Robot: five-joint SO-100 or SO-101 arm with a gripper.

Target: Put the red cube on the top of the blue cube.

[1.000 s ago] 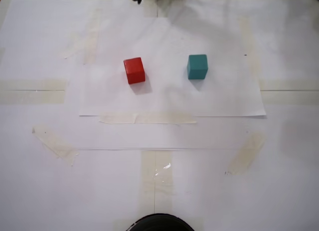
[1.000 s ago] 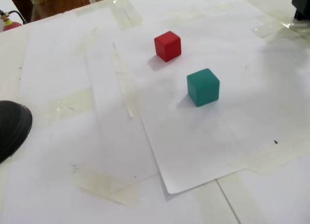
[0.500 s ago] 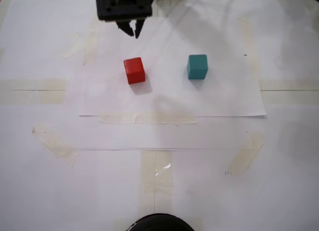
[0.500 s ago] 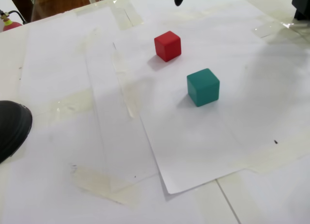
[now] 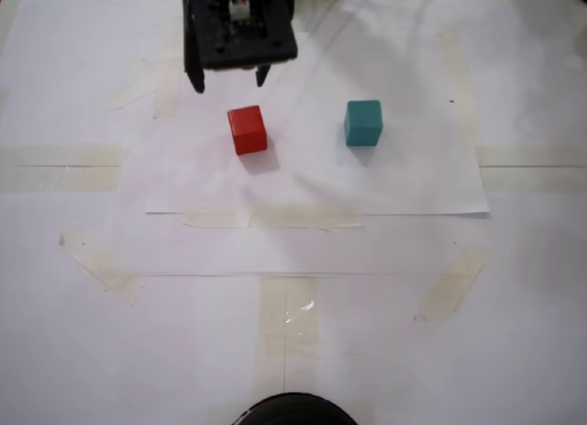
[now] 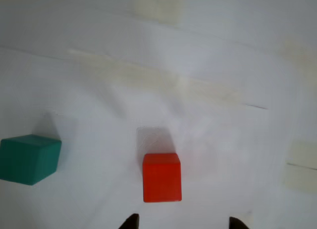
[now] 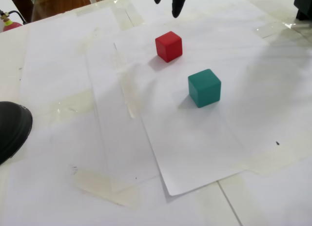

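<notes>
The red cube (image 5: 248, 129) (image 7: 169, 46) rests on a white paper sheet, with the teal blue cube (image 5: 363, 122) (image 7: 204, 88) about two cube widths beside it, apart from it. My gripper (image 5: 229, 83) (image 7: 166, 5) hangs open above the paper, just behind the red cube and touching nothing. The wrist view looks down on the red cube (image 6: 162, 177) just ahead of the two dark fingertips, which are spread wider than the cube, and the blue cube (image 6: 28, 159) lies at the left. Nothing is between the gripper (image 6: 183, 223) fingers.
White paper sheets (image 5: 312, 182) held by strips of tape (image 5: 101, 260) cover the table. A rounded black object (image 5: 293, 408) (image 7: 12, 128) sits at the near table edge. Another dark object (image 7: 303, 6) stands at the upper right corner of a fixed view.
The gripper came in from the far edge toward the red cube and its fingers spread from nearly together to partly open. Both cubes stayed in place.
</notes>
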